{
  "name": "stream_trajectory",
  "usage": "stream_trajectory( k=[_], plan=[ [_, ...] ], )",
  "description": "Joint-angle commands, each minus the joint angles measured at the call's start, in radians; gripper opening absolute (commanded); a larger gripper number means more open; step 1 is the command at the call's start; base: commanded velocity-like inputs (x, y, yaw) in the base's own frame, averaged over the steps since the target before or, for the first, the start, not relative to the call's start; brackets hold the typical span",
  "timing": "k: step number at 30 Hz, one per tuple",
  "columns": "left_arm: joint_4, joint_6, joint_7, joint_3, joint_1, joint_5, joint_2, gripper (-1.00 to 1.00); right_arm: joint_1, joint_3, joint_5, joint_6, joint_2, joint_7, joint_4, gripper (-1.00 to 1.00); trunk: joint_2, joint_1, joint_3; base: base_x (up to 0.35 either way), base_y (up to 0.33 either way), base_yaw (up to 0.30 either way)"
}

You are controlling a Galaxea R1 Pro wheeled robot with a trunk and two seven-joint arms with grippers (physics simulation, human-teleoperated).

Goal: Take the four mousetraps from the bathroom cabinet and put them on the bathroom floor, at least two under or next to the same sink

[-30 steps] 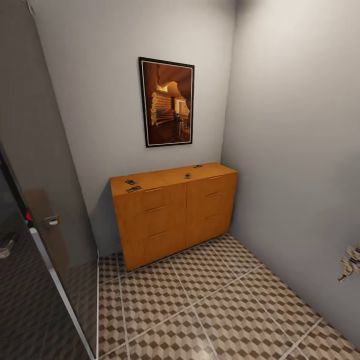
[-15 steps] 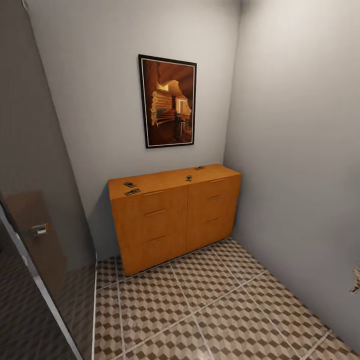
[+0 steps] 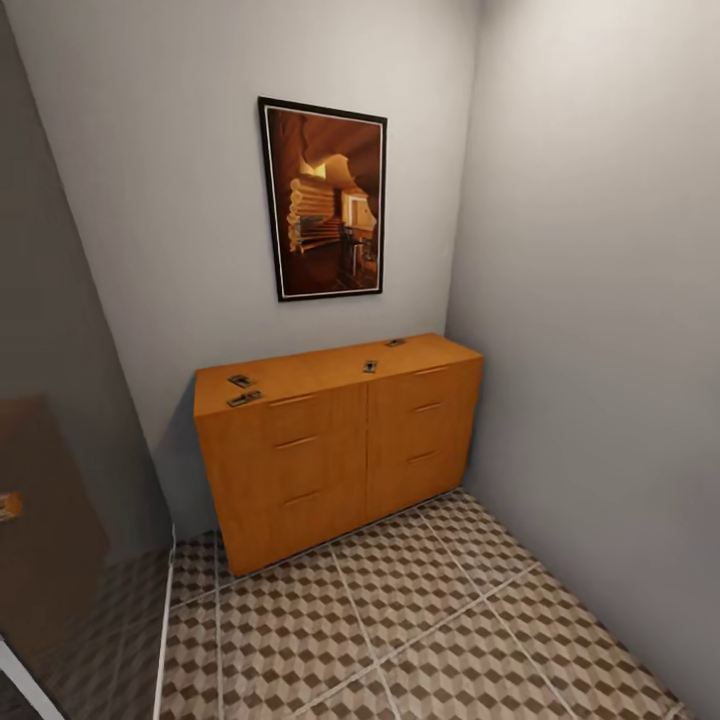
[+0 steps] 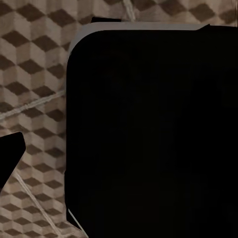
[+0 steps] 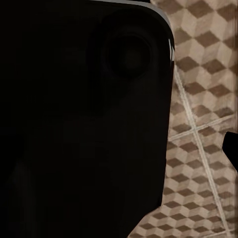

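Grey bathroom walls meet in a corner where a wide orange-brown wooden cabinet point(image 3: 335, 445) with slim bar handles stands against the back wall, beneath a dark-framed picture point(image 3: 325, 202) in orange and brown tones. Four small brown-and-grey mousetraps lie on the cabinet's flat top: two close together near its left end point(image 3: 241, 381) point(image 3: 245, 399), one at mid-top point(image 3: 370, 366), one toward the back right point(image 3: 396, 342). Cube-patterned brown, beige and white floor tiles point(image 3: 400, 620) spread out in front. Each wrist view shows a black robot body over the tiles; whether either pincer is clenched or released cannot be told.
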Motion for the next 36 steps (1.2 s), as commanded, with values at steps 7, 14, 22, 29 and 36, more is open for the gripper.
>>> stream_trajectory(
  k=[7,14,22,29,36],
  plan=[
    [0.0,-0.003,0.0,0.001,0.0,0.006,0.0,1.0,0.0,0.001,0.002,-0.002,0.0,0.0,0.0,1.0,0.0,0.001,-0.001,0.295,-0.102,0.0],
    [0.0,-0.003,0.0,0.001,0.0,0.006,0.0,1.0,0.0,0.001,0.002,-0.002,0.0,0.0,0.0,1.0,0.0,0.001,-0.001,0.295,-0.102,0.0],
    [0.0,-0.003,0.0,0.001,0.0,0.007,0.0,1.0,0.0,0.001,0.002,-0.002,0.0,0.0,0.0,1.0,0.0,0.001,-0.001,0.295,-0.102,0.0],
    [0.0,-0.004,0.0,0.001,0.0,0.008,0.0,1.0,0.0,0.001,0.002,-0.002,0.0,0.0,0.0,1.0,0.0,0.001,-0.001,0.295,-0.102,0.0],
    [0.0,-0.004,0.0,0.001,0.0,0.008,0.0,1.0,0.0,0.001,0.002,-0.002,0.0,0.0,0.0,1.0,0.0,0.001,-0.001,0.295,-0.102,0.0]
  ],
)
